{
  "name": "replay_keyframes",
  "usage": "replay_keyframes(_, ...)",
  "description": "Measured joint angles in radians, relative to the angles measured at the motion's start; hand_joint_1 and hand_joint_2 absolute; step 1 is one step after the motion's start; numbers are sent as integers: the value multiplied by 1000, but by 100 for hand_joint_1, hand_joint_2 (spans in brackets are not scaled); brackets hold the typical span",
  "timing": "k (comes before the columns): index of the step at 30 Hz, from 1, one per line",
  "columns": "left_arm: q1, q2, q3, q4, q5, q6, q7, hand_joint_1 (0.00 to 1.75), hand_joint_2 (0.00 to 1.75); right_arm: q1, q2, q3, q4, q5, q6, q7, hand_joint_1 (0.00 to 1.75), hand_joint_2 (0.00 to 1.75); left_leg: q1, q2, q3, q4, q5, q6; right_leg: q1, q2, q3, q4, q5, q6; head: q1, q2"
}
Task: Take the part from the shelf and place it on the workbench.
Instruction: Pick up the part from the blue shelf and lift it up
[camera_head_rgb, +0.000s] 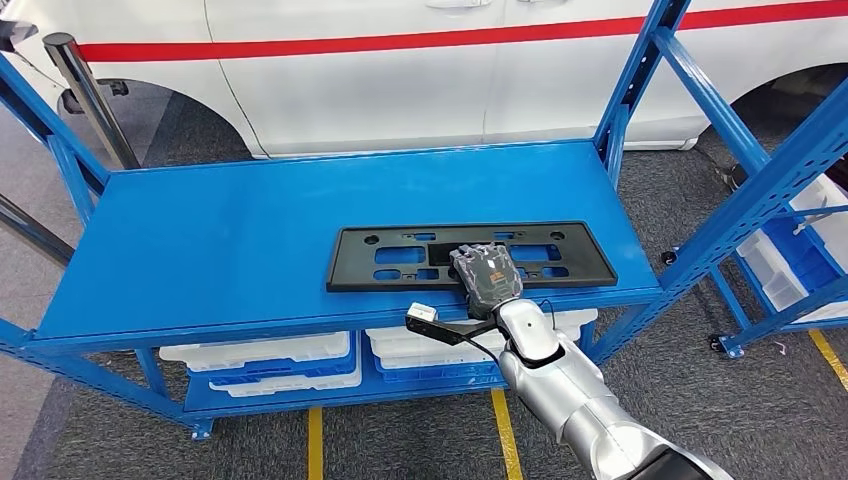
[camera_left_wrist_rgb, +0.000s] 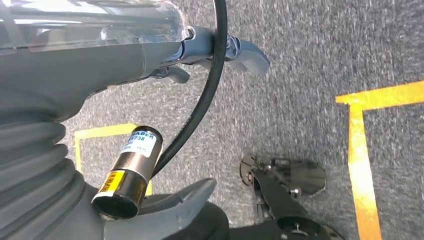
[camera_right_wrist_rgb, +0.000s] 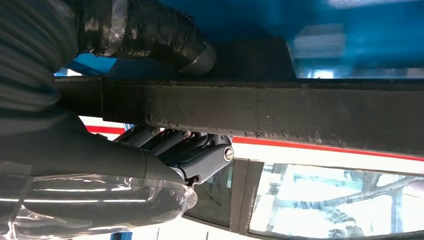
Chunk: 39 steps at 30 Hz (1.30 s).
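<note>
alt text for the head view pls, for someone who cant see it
The robot's right hand rests on the near edge of a flat black plastic part lying on a blue shelf. White bins sit on the lower level, and a white car with a red stripe stands behind.

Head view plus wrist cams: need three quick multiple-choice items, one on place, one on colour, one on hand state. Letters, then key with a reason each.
1. Where does the black part lie?
A. on the blue shelf's top deck
B. on the floor
C. in a white bin

2. What colour is the stripe on the white car?
A. green
B. red
C. yellow

3. What is the right hand doing?
A. hanging by the floor
B. holding a white bin
C. gripping the part's near edge

Key:
1 A, the part lies on the deck with its near edge held up.
2 B, a red band runs along the car.
3 C, the right wrist view shows thumb and fingers on opposite faces of the edge.
</note>
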Motion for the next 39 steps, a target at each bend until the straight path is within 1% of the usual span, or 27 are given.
replay_keyframes(5,0,0,0,0,-2,4,3,0,175,2,0,2,-1,2,-17,-9,173,175,0,0,0,0,0,0,0,0,0,0,0,0,0,0)
replay_keyframes(11,0,0,0,0,-8,-8,8,0,175,40,-3,8,-52,12,-149,-71,173,175,0,0,0,0,0,0,0,0,0,0,0,0,0,0)
replay_keyframes(15,0,0,0,0,-11,-24,-10,0,175,86,-9,11,-132,84,-228,-84,173,175,0,0,0,0,0,0,0,0,-1,0,0,0,0,0)
replay_keyframes(18,0,0,0,0,-23,-49,-32,0,175,129,-18,11,-222,165,-243,-93,173,175,0,0,0,0,-1,-1,0,0,-1,0,0,0,0,0)
replay_keyframes(20,-2,0,0,0,-27,-77,-48,0,175,153,-23,11,-266,196,-245,-103,173,175,0,0,0,0,-1,-1,0,0,-1,0,0,0,0,0)
replay_keyframes(23,-3,0,0,0,-25,-108,-55,0,175,173,-27,11,-298,210,-246,-113,173,175,0,0,0,0,-1,-1,0,0,-1,0,0,0,0,0)
replay_keyframes(28,-3,0,0,0,-29,-119,-51,0,175,194,-31,11,-321,220,-246,-116,173,175,0,0,0,0,-1,-1,0,0,-1,0,0,0,0,0)
replay_keyframes(29,-3,0,0,0,-29,-120,-51,0,175,195,-32,11,-323,222,-246,-116,173,175,-1,0,-2,2,-2,1,-2,1,0,-3,2,2,0,0)
replay_keyframes(30,-3,0,0,0,-31,-120,-51,0,175,196,-32,11,-325,224,-246,-116,173,175,-2,0,0,-2,3,7,-3,1,3,-9,6,6,0,0)
replay_keyframes(31,-4,0,0,0,-32,-120,-49,0,175,198,-33,11,-328,228,-247,-115,173,175,1,2,7,-16,11,14,-4,1,6,-13,7,9,0,0)
replay_keyframes(32,-4,0,0,0,-36,-119,-47,0,175,200,-34,11,-331,231,-247,-114,173,175,4,4,15,-33,22,24,-4,1,7,-11,0,12,0,0)
replay_keyframes(33,-5,0,0,0,-39,-117,-44,0,175,202,-36,11,-334,235,-249,-113,173,175,9,7,25,-52,35,32,-3,1,0,9,-20,14,1,0)
replay_keyframes(34,-5,0,0,0,-43,-115,-41,0,175,204,-37,11,-335,237,-250,-111,173,175,13,10,32,-66,43,36,-5,1,-16,51,-51,14,1,0)
replay_keyframes(35,-6,0,0,0,-46,-112,-38,0,175,206,-39,11,-336,236,-250,-111,173,175,14,11,33,-70,46,38,-8,0,-37,105,-84,17,1,0)
replay_keyframes(36,-6,0,-1,0,-49,-110,-36,0,175,210,-42,11,-336,233,-251,-112,173,175,15,12,32,-70,46,37,-14,0,-61,162,-110,21,1,0)
replay_keyframes(37,-6,0,-1,0,-51,-108,-34,0,175,214,-45,11,-336,228,-251,-114,173,175,17,12,31,-66,44,34,-21,0,-76,202,-121,27,1,0)
replay_keyframes(38,-5,0,-2,0,-53,-106,-32,0,175,218,-48,11,-336,222,-251,-119,173,175,21,12,28,-60,41,29,-28,-1,-77,209,-112,35,1,0)
replay_keyframes(39,-5,-1,-2,0,-55,-104,-30,0,175,221,-51,11,-336,214,-251,-124,173,175,27,12,24,-50,35,21,-35,-3,-64,185,-89,44,1,0)
